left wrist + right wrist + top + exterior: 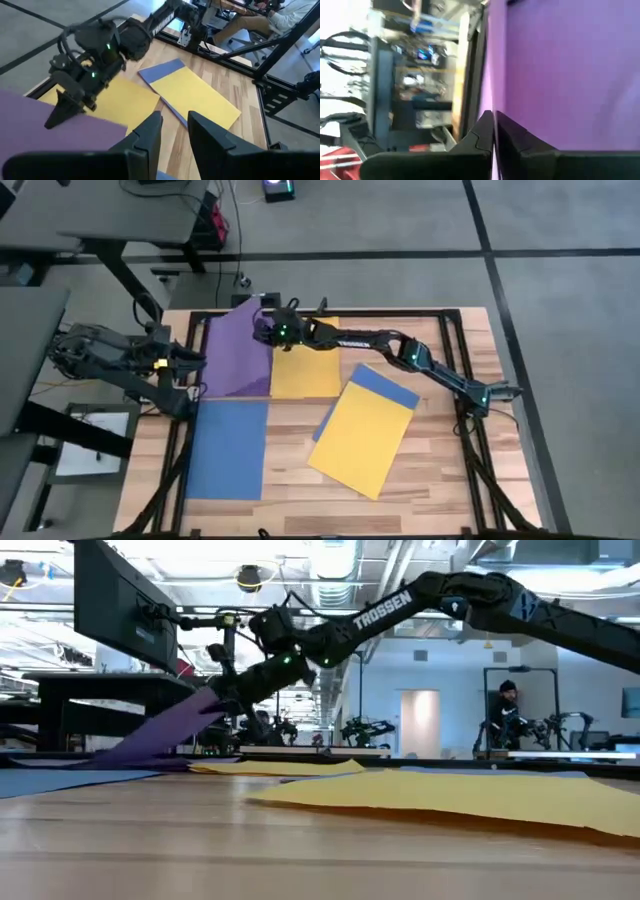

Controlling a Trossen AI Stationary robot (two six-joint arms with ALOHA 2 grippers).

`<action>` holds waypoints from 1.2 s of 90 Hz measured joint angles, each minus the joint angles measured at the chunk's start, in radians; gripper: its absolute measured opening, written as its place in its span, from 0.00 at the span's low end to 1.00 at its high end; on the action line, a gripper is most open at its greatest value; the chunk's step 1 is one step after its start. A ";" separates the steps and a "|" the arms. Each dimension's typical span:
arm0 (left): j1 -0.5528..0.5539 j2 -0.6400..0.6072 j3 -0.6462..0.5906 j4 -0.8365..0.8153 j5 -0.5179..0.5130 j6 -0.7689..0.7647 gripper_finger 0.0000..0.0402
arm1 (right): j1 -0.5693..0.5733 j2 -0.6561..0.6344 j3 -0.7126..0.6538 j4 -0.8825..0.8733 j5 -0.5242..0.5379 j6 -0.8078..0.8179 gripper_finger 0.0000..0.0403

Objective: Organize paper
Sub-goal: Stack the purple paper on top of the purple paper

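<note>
— Wooden tabletop (440,480) in a black frame, grey floor around it. How many sheets?

— Six that I count: two purple sheets (236,357), two yellow, two blue. A small yellow sheet (305,365) lies just beside the right gripper (262,323); the big yellow sheet (362,435) lies nearer the table's front, on top of a blue sheet (385,385) that shows only along its edge. The other blue sheet (228,448) lies flat just in front of the left gripper (196,362).

— And the grippers?

— The right gripper's fingers are pressed together on one purple sheet's far edge, lifting that edge off the table. The left gripper hovers at the same sheet's other side with fingers (150,132) slightly spread, holding nothing.

— Any containers? Anything else about?

— No containers. A person (503,712) stands in the room well behind the table.
</note>
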 joint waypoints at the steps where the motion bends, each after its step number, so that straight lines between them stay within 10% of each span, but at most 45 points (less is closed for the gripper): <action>1: 0.000 0.000 0.000 0.000 0.000 0.000 0.20 | 0.001 0.001 0.000 0.002 0.000 0.005 0.00; 108: 0.000 0.002 0.000 0.001 -0.003 -0.012 0.20 | 0.073 0.034 0.000 0.034 0.272 0.080 0.00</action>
